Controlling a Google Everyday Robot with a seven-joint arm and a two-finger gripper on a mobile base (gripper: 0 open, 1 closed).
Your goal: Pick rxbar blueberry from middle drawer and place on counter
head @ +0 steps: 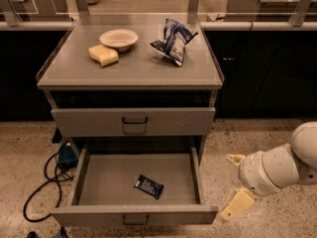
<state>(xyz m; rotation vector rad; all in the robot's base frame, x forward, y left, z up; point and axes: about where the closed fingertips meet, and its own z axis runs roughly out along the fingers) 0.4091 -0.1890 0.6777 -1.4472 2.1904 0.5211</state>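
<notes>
The rxbar blueberry (pixel 148 186), a small dark navy bar with white print, lies flat on the floor of the open middle drawer (pixel 94 182), right of centre and near the front. The drawer is pulled fully out, and its front shows a small dark handle (pixel 135 219). The counter (pixel 133 68) is the grey-beige cabinet top above. My gripper (pixel 236 182) hangs low to the right of the drawer's front right corner, outside the drawer. Its two cream fingers (pixel 238 204) are spread apart and hold nothing.
On the counter stand a white bowl (pixel 119 38), a yellow sponge (pixel 103 55) and a blue-and-white chip bag (pixel 173 41). The drawer above (pixel 133 121) is closed. A black cable and blue box (pixel 64 155) lie on the floor at left. Dark cabinets flank both sides.
</notes>
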